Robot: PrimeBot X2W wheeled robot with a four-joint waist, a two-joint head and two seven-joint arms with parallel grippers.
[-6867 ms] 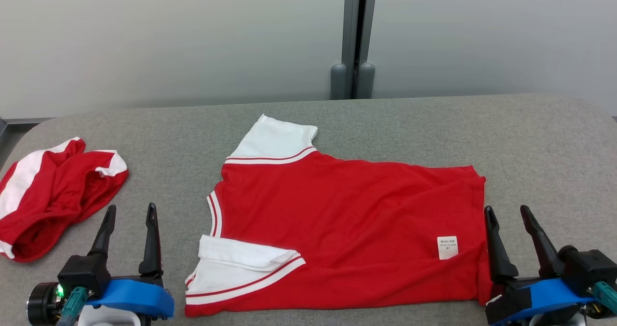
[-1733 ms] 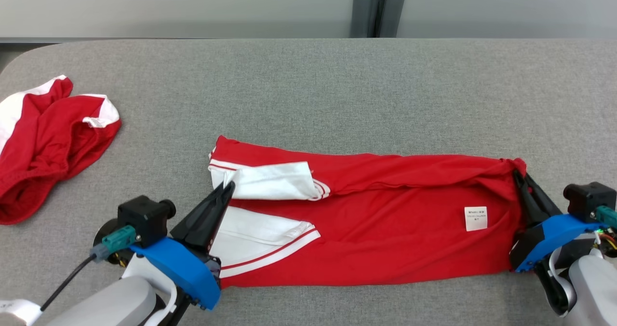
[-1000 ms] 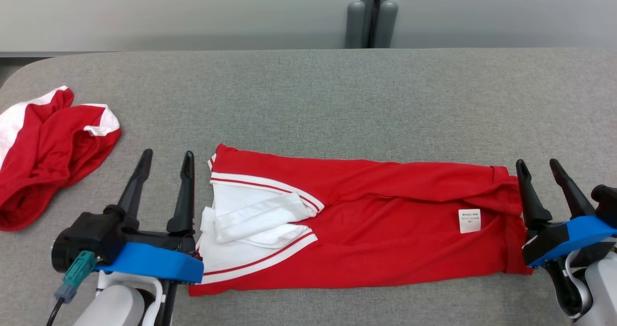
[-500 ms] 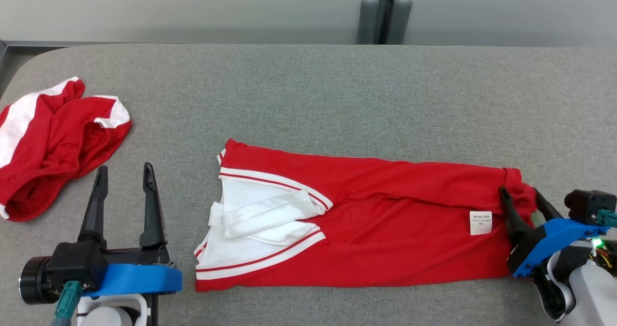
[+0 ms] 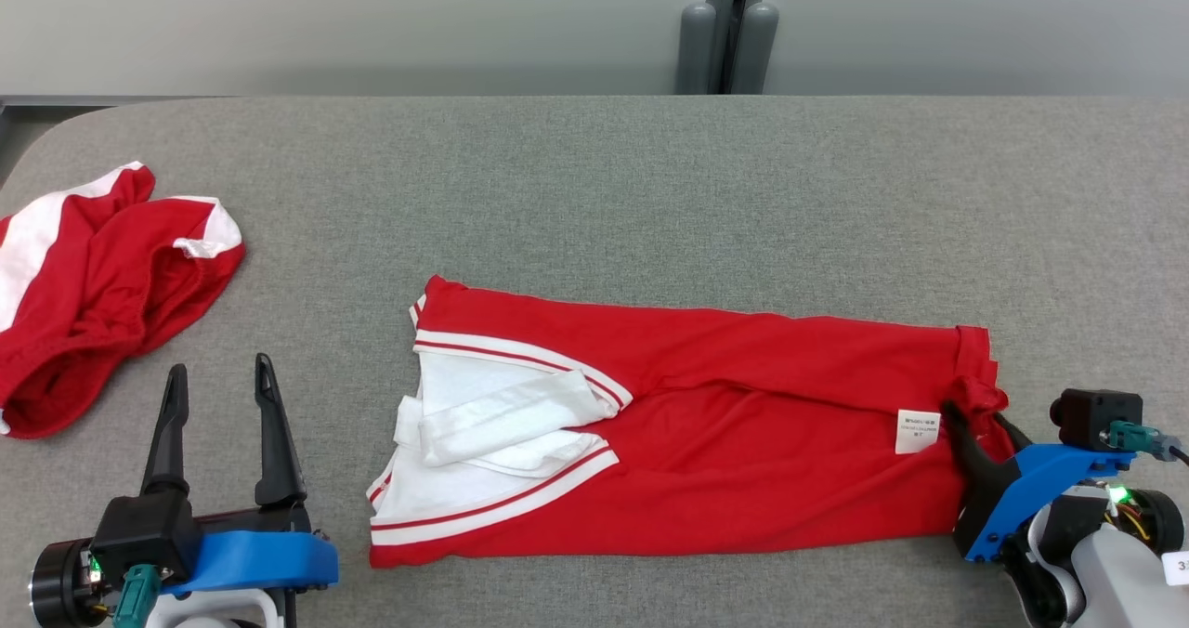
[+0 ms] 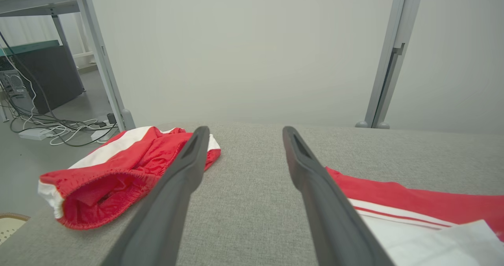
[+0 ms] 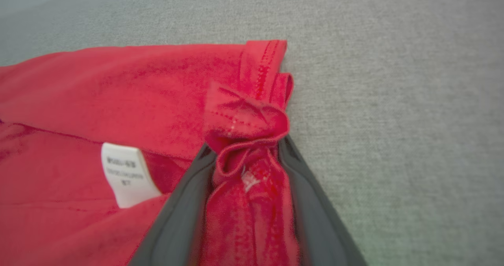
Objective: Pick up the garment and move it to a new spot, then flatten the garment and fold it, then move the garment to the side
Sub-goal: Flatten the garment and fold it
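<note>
While the left gripper (image 5: 219, 365) hovers spread beside the garment (image 5: 743, 442) at the desk's (image 5: 594, 191) front edge, the right gripper (image 7: 246, 142) pinches its hem.

Gray cloth-covered table (image 5: 594, 191) with lengthwise-folded red-and-white shirt (image 5: 725, 461) front center, crumpled red-and-white shorts (image 5: 93, 303) far left.

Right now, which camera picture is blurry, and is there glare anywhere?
Right wrist view: soft throughout, print on the white label unreadable. Head view: sharp, evenly lit, no glare on the red shirt, faint shadows by the left gripper. Left wrist view: table sharp, wall post leaning from wide-angle distortion.
</note>
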